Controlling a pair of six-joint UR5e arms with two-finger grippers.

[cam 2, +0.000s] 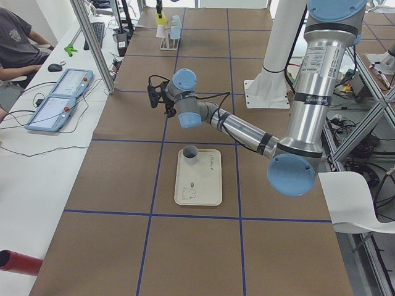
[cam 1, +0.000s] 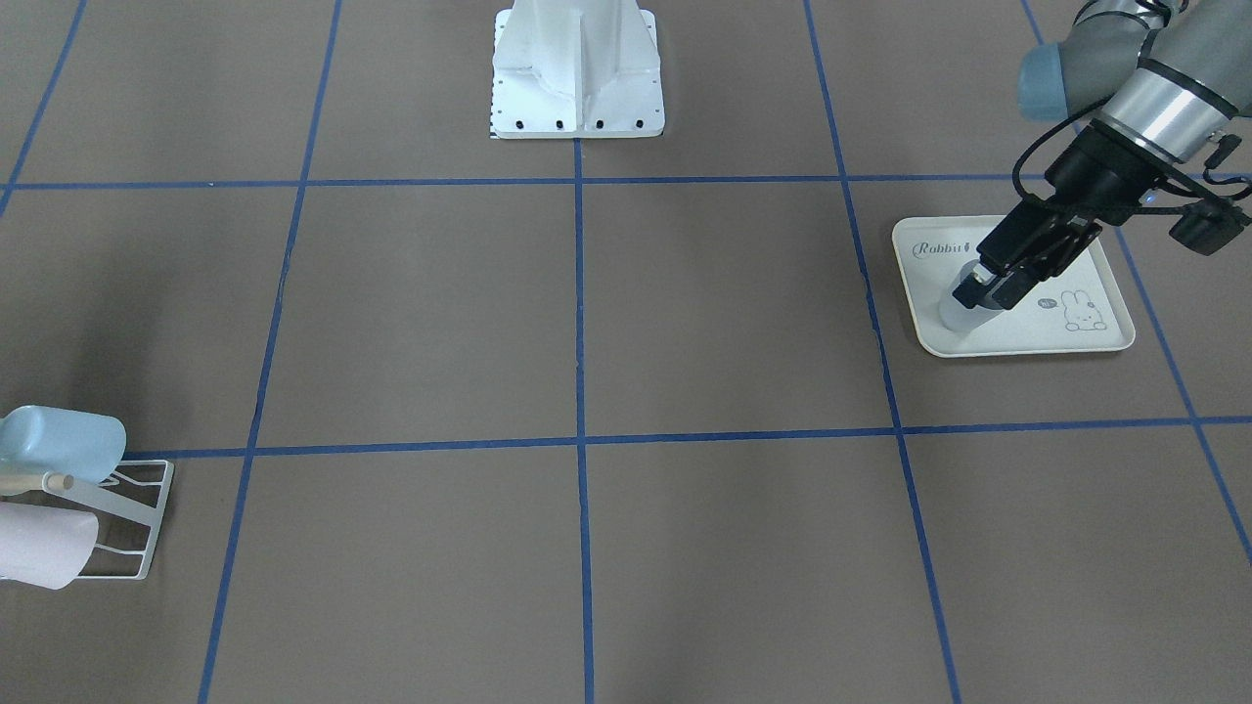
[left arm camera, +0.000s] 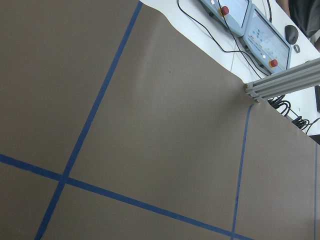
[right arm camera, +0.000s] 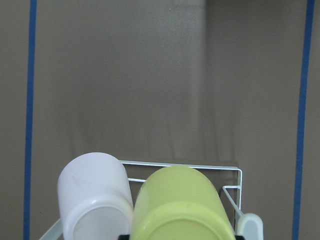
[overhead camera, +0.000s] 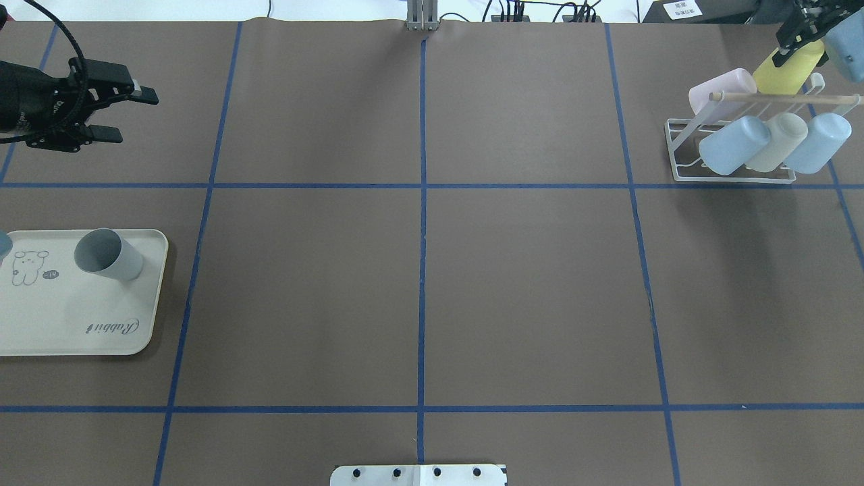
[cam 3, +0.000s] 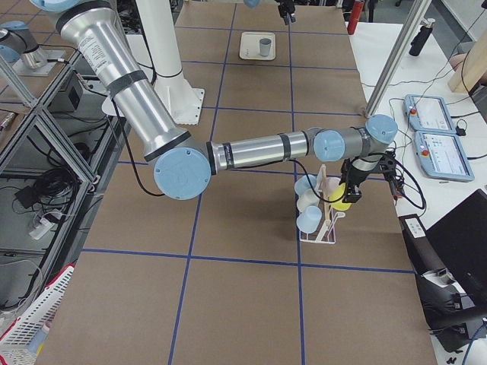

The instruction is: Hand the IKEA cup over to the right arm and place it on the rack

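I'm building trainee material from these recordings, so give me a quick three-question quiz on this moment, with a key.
1. True or false: the grey cup stands on the rabbit tray.
2. What is the right hand shut on? A. a pink cup B. the yellow cup C. nothing
3. Leaving out the held cup, how many cups sit on the rack?

Key: 1. True. 2. B. 3. Four: one pink, one beige, two blue.
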